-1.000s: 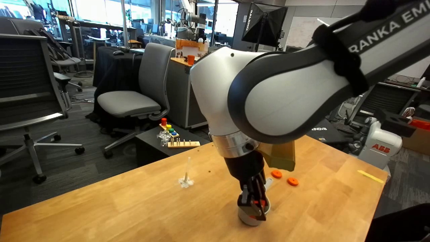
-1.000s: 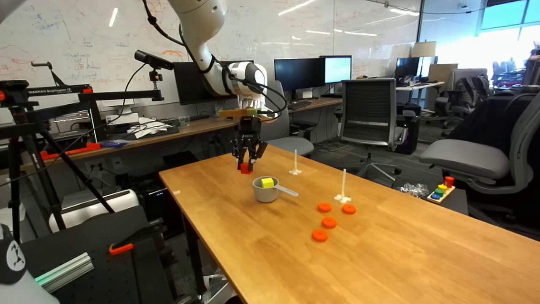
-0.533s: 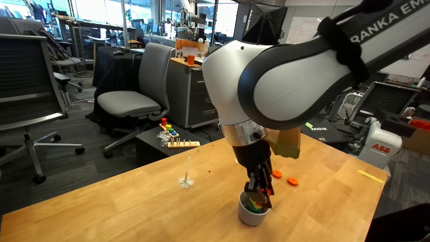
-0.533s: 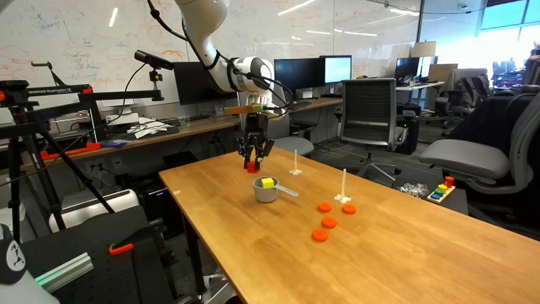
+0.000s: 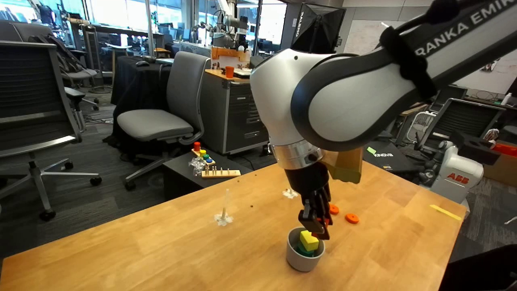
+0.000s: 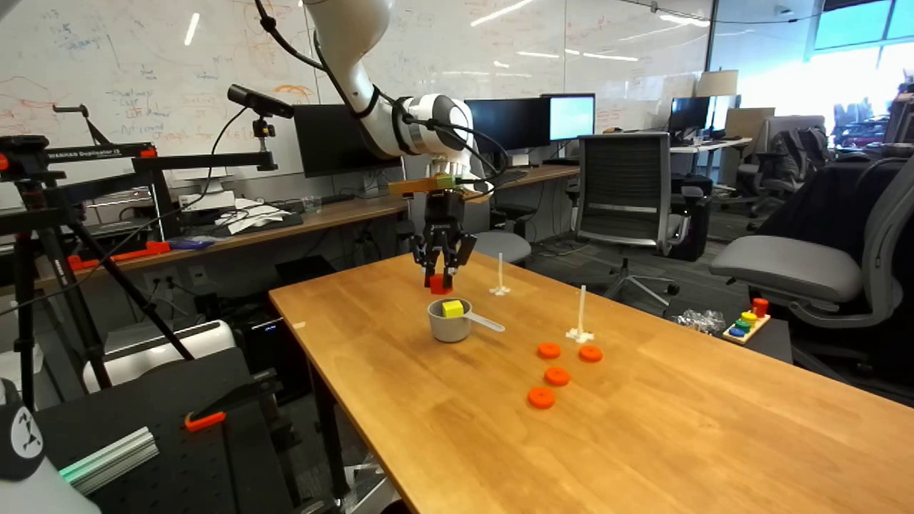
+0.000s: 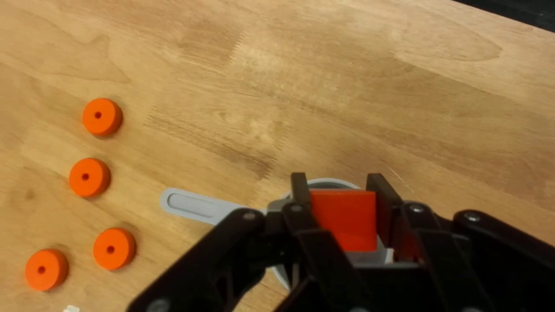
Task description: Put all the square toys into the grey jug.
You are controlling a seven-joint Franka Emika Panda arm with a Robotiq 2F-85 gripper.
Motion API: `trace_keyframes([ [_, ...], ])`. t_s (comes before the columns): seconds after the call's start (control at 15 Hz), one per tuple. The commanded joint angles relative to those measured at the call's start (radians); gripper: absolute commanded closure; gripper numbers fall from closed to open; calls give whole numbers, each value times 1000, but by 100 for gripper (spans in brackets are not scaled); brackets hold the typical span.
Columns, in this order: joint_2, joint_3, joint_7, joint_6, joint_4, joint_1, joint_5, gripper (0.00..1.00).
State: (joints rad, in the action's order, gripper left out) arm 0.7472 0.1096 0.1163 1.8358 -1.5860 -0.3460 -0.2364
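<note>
Here, gripper holds red block; arm reads "RANKA EMIK".

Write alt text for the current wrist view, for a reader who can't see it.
The black claw holds a red block, both partly hiding the grey jug, whose handle points to picture left. Farther left, four round orange discs lie on the wooden table.

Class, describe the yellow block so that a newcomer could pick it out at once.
On the wooden table stands a grey cup with a long handle. Inside it sits the yellow block, set apart by its colour from the partly hidden green block lower in the cup and the red block held in the gripper.
</note>
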Motion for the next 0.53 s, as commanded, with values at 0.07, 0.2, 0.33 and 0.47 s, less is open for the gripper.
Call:
trace_keyframes([
  [0.07, -9, -9, 10, -6, 14, -7, -28, 87],
  [0.2, -2, -11, 9, -6, 27, -4, -32, 87],
  [0.33, 5, -12, 1, -7, 33, 1, -30, 85],
  [0.47, 10, -13, 0, -7, 34, 4, -26, 37],
])
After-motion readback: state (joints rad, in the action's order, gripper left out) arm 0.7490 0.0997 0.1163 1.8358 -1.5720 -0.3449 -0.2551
